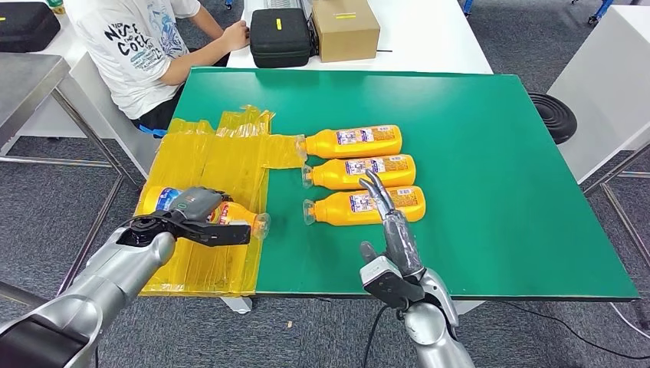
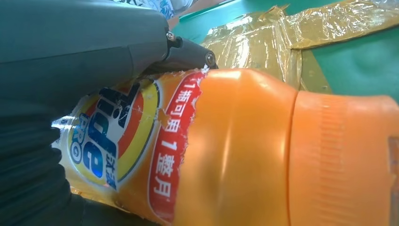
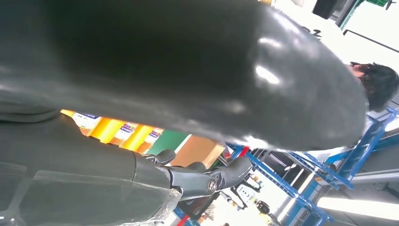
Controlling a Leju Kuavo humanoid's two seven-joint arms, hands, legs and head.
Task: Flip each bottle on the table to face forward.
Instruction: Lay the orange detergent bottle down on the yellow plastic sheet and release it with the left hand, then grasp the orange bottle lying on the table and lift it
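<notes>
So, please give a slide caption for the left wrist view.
Left hand holds an orange detergent bottle over yellow plastic sheeting.

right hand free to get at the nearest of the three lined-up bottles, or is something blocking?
Probably yes. The right hand is open, holds nothing, and its fingers already rise in front of the nearest bottle in the head view. Nothing lies between them on the green table. The left hand is off on the yellow film, gripping another bottle.
</notes>
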